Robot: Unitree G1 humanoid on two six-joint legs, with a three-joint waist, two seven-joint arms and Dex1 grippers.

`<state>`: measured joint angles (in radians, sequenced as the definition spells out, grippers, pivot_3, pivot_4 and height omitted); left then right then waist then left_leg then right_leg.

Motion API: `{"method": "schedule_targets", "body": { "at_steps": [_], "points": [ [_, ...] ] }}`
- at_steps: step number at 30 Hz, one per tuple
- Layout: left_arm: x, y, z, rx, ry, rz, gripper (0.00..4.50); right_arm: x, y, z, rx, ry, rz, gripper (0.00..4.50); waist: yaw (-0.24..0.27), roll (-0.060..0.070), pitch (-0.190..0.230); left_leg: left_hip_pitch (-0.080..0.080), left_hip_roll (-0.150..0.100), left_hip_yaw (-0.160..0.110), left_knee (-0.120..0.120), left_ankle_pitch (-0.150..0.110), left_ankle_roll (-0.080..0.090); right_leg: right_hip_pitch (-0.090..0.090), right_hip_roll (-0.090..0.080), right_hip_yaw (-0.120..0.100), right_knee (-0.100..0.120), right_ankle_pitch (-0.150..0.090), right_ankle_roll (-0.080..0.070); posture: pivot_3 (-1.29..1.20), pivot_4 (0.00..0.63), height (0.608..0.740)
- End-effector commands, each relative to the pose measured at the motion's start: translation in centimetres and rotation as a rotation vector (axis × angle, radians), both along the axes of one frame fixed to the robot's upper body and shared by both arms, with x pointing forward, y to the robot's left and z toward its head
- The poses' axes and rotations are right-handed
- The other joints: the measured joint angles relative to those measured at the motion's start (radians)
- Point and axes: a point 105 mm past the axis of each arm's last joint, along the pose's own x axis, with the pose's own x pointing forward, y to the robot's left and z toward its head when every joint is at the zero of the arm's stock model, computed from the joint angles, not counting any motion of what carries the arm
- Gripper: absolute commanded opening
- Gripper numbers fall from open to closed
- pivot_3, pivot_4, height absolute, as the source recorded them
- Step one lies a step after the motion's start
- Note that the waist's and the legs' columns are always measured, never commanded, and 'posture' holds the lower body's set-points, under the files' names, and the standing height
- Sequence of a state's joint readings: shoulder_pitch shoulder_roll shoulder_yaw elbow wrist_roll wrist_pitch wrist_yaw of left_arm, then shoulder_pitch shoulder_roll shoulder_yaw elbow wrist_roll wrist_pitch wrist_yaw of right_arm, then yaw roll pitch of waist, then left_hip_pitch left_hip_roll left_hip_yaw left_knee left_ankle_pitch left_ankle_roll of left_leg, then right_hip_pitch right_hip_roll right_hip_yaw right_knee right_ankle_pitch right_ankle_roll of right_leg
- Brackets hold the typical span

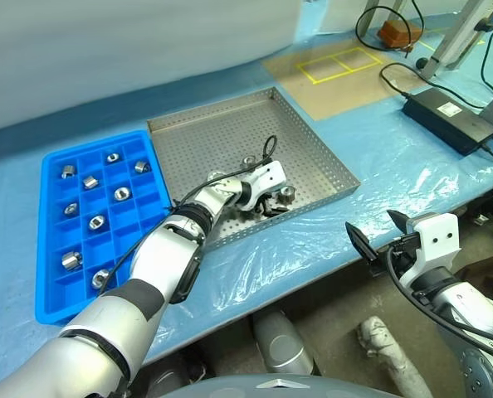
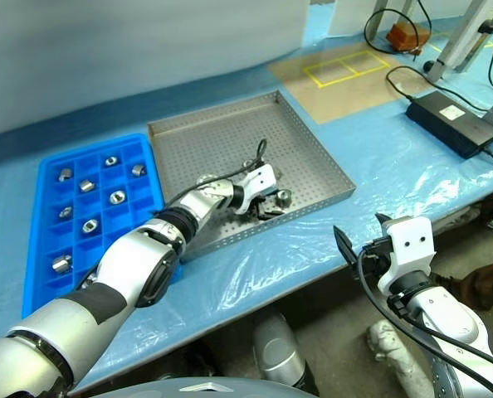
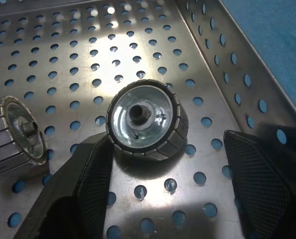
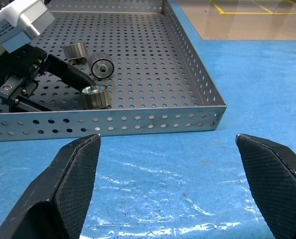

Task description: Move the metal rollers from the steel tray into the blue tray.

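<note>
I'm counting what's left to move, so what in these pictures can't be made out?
- Rollers left in the steel tray: in the head views the left gripper covers part of the cluster; the right wrist view shows three.
- Second roller: cut off by the left wrist view's edge.
- Blue tray: its near compartments sit behind the left arm.

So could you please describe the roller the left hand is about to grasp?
Find the steel tray beside the blue tray. Near its front edge, the left hand is open around one roller. Unlike the two rollers farther in, it sits between the black fingers.
</note>
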<state>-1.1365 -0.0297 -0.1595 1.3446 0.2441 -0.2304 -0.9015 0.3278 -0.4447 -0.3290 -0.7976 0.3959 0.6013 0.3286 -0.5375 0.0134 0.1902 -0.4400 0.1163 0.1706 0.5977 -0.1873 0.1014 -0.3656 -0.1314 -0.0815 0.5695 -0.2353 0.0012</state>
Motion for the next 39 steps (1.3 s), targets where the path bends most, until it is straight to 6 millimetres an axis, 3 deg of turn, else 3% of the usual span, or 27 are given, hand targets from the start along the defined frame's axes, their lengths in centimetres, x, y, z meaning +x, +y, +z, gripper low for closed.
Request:
{"method": "schedule_targets", "body": {
  "at_steps": [1, 13, 20, 23, 31, 39],
  "points": [
    [-0.6, -0.8, -0.4, 0.006, -0.016, -0.029, 3.74, -0.1, 0.4, 0.2, -0.010, -0.008, 0.017, 4.50, 0.000, 0.000, 0.000, 0.000, 0.000, 0.000, 0.000, 0.000, 0.000, 0.000, 0.000, 0.000, 0.000, 0.000, 0.000, -0.84, 0.150, 0.740],
    [-1.2, -2.7, -0.1, -0.100, 0.096, 0.005, 3.74, -0.2, 1.0, -0.1, -0.012, 0.002, 0.032, 4.50, 0.004, 0.000, 0.000, -0.001, 0.000, 0.000, 0.000, -0.001, 0.001, 0.000, 0.000, 0.000, 0.000, 0.000, 0.000, -0.84, 0.150, 0.740],
    [-0.9, -1.8, -0.3, -0.078, 0.077, 0.013, 3.74, -0.2, 0.9, -0.2, -0.010, 0.004, 0.030, 4.50, 0.004, 0.000, 0.000, -0.001, 0.000, 0.000, 0.000, -0.001, 0.001, 0.000, 0.000, 0.000, 0.000, 0.000, 0.001, -0.84, 0.150, 0.740],
    [-0.3, -1.2, 0.8, -0.098, 0.056, 0.009, 3.74, -0.1, 1.0, -0.2, -0.007, 0.005, 0.034, 4.50, 0.002, 0.000, 0.000, -0.001, 0.000, 0.000, 0.000, -0.001, 0.000, 0.000, 0.000, 0.000, 0.000, 0.000, 0.001, -0.83, 0.150, 0.740],
    [2.9, 1.5, 9.3, -0.370, -0.039, 0.087, 3.74, 1.0, 1.8, -0.4, 0.022, 0.005, 0.086, 4.50, 0.004, 0.000, 0.000, -0.001, 0.000, 0.000, 0.000, -0.001, 0.001, -0.001, 0.000, 0.000, 0.000, 0.000, 0.000, -0.74, 0.150, 0.740],
    [2.6, 8.5, 10.3, -0.326, -0.151, 0.077, 3.74, 4.2, 2.1, 0.5, -0.027, -0.002, 0.237, 4.50, 0.013, 0.000, 0.000, 0.000, 0.000, 0.000, 0.000, 0.001, 0.004, -0.001, 0.000, 0.000, 0.003, 0.000, -0.001, -0.55, 0.150, 0.740]
  ]
}}
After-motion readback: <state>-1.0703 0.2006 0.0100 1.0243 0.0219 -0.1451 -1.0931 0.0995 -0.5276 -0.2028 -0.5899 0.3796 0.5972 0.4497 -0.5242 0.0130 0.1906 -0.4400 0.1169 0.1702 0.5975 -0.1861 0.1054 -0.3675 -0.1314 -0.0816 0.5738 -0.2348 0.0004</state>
